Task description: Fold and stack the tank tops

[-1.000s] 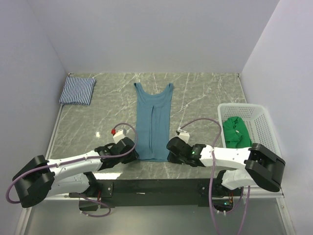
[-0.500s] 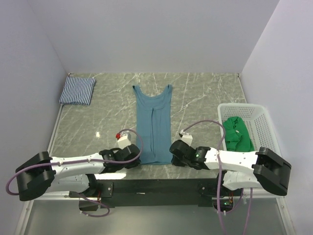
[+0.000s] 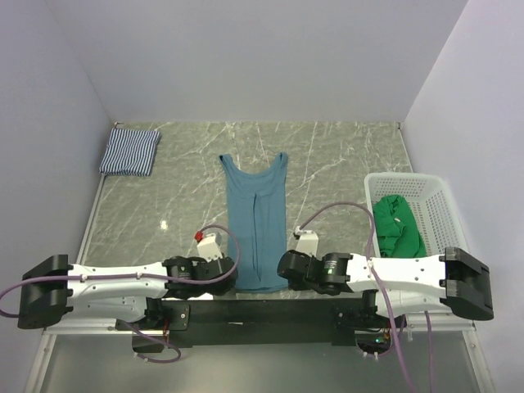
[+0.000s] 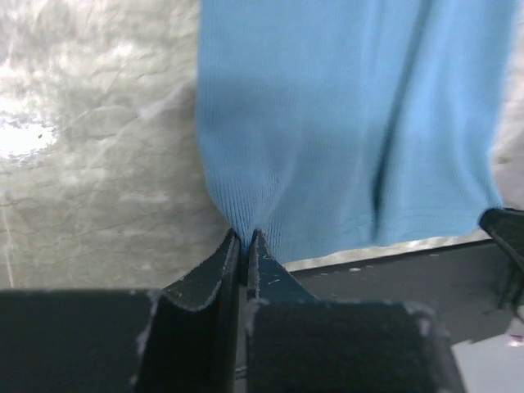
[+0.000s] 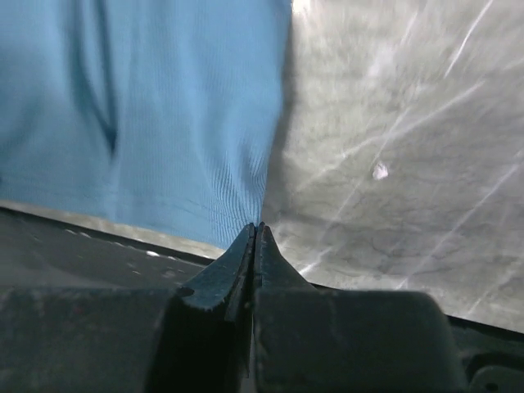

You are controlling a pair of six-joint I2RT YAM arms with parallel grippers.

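Grip at left: left gripper [image 4: 244,239] pressed together on the near left hem corner of the teal tank top [image 3: 255,217], at the near edge of the table [image 3: 344,155]; fabric puckered into the pinch.
Grip at right: right gripper [image 5: 255,231] pressed together on the near right hem corner of the same top, at the near edge.
Teal tank top: laid flat down the middle of the table, hem near, straps far; narrow, with a lengthwise crease down the centre; judged folded in from the sides.
Step in hand: judged as a short pull on the hem toward the near edge, before the crosswise fold.
Next move: open both grippers and let the hem corners go; the fold toward the far edge, over the straps, comes only later, after a fresh grasp.
Green tank top [image 3: 395,223]: bunched in the white basket [image 3: 409,178] at the right edge; not yet folded.
Striped tank top [image 3: 129,151]: folded, at the far left corner; judged as the base of the stack.
Top view only: both arms, all three tops, the basket; pinch points hidden under the wrists.
Wrist views only: closed jaws with ribbed hem caught between; no basket, no striped top.
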